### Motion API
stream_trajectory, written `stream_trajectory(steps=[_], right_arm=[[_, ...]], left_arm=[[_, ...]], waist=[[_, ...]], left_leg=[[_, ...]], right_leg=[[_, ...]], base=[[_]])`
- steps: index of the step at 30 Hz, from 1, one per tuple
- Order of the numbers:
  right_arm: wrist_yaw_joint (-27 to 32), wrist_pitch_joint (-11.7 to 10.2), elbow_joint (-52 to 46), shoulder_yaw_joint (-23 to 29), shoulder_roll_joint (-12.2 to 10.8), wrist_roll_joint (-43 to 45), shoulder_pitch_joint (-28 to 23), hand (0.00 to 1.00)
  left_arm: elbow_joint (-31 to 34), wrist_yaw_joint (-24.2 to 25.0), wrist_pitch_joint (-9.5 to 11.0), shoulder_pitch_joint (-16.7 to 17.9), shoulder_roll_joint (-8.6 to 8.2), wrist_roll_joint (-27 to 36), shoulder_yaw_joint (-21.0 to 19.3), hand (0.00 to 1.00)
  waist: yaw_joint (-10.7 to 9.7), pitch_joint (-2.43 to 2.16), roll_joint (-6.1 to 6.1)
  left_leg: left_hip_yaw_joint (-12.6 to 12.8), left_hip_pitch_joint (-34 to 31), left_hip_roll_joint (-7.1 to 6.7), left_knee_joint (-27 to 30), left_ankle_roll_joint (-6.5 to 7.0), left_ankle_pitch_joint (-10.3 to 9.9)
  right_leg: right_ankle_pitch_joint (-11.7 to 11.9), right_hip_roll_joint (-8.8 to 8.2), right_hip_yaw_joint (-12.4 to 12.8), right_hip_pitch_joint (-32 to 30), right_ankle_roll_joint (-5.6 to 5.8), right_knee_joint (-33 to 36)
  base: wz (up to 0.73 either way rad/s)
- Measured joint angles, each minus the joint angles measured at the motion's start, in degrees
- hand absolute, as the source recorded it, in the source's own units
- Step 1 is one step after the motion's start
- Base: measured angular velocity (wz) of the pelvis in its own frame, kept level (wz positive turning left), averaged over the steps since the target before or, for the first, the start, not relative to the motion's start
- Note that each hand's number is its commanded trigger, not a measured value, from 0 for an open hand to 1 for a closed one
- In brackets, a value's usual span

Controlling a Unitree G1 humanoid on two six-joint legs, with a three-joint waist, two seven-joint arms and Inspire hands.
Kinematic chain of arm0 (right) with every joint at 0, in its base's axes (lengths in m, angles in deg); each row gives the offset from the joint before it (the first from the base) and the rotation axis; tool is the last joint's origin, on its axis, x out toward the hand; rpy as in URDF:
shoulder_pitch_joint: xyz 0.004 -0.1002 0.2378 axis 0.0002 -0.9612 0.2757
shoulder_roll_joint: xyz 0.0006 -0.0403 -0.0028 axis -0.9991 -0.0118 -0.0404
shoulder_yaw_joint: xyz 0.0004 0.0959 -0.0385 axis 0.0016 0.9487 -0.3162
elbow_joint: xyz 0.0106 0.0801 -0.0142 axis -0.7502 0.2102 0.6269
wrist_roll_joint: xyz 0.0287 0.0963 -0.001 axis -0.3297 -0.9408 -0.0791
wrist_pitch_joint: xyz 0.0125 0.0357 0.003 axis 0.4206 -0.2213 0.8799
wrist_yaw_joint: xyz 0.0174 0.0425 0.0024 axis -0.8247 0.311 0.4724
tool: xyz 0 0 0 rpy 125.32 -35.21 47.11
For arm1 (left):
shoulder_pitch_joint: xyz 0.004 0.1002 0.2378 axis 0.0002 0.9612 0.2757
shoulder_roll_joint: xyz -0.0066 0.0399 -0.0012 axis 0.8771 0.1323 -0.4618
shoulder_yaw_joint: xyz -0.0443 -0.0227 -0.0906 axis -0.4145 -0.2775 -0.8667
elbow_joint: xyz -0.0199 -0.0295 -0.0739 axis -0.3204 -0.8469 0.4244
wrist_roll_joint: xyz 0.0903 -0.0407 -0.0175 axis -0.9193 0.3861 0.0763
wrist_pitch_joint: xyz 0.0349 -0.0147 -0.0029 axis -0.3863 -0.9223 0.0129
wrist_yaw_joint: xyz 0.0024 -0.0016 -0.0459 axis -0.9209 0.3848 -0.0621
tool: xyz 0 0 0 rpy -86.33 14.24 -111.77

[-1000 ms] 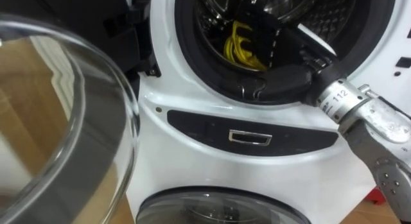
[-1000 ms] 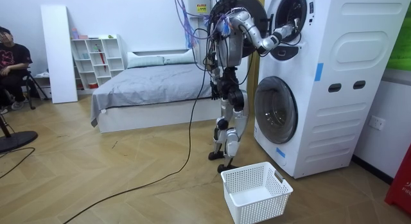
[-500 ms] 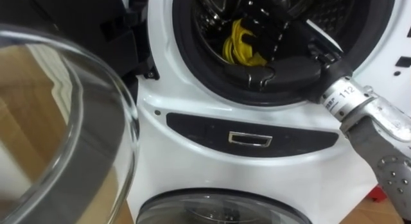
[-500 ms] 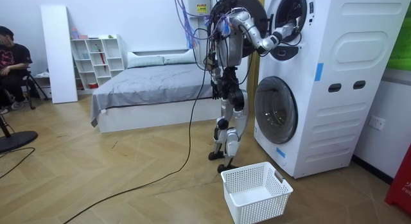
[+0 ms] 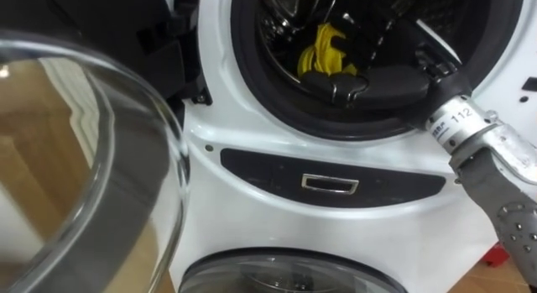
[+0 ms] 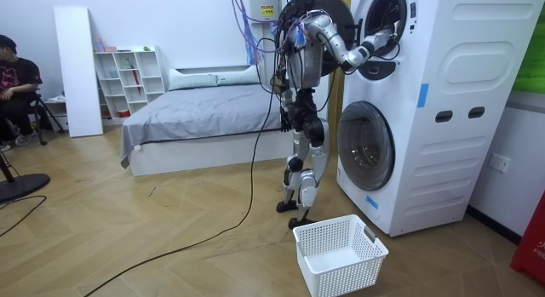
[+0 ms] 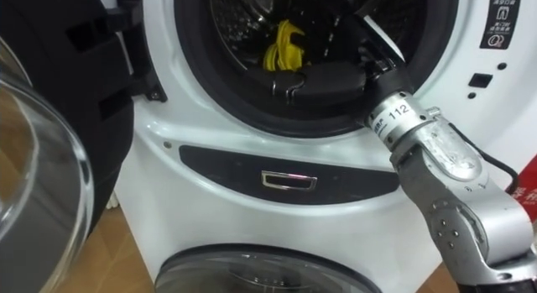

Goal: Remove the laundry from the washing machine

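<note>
The drum mouth of the upper washing machine (image 5: 336, 217) is partly taken up: the right robot hand (image 5: 361, 83) and its arm come in from the right and lie across the lower right of the dark door seal (image 5: 243, 66). Free room inside lies to the upper left, above and left of the yellow cloth (image 5: 325, 51). On the near left the swung-open glass door (image 5: 75, 175) and its hinge (image 5: 172, 41) crowd any approach from that side.
</note>
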Motion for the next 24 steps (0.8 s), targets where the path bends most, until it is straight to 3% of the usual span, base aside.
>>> stream_trajectory(steps=[9, 14, 19, 24], right_arm=[[1.8, 0.0, -1.0, -0.6, 0.0, 20.7, 0.2, 0.00], [4.6, 0.0, 1.9, -0.6, 0.0, 30.5, 3.9, 0.00], [7.6, 0.0, 8.3, -2.0, 0.4, 39.8, 9.7, 0.00], [11.6, 0.8, 11.1, -2.6, 0.7, 41.4, 11.8, 0.00]], left_arm=[[-0.1, 0.0, 0.0, -1.4, -0.69, 0.0, 0.0, 0.00], [0.0, 0.0, -0.1, -1.4, -1.08, 0.1, 0.2, 0.00], [-0.1, 0.0, -0.2, -1.9, -1.21, 0.2, 0.4, 0.00], [0.0, 0.0, -1.2, -3.1, -1.22, 0.1, 2.4, 0.00]], waist=[[1.2, -0.39, -0.87], [1.5, -0.20, -1.47], [1.8, 0.38, -2.46], [2.5, 0.12, -3.07]], left_leg=[[-0.1, 0.1, -0.69, -0.7, 0.42, 0.2], [-0.1, 0.5, -0.72, -1.1, 0.51, 0.3], [-0.1, 0.3, -0.67, -1.2, 0.62, 0.2], [-0.1, -0.4, -0.69, -1.2, 0.70, 0.2]], right_leg=[[0.1, -0.51, 0.0, -0.2, 0.53, 0.3], [0.1, -0.53, 0.1, -0.2, 0.58, 0.4], [0.1, -0.44, 0.1, -0.4, 0.57, 0.3], [0.1, -0.59, 0.2, -1.6, 0.56, 1.0]], base=[[0.00], [-0.01], [0.00], [-0.03]])
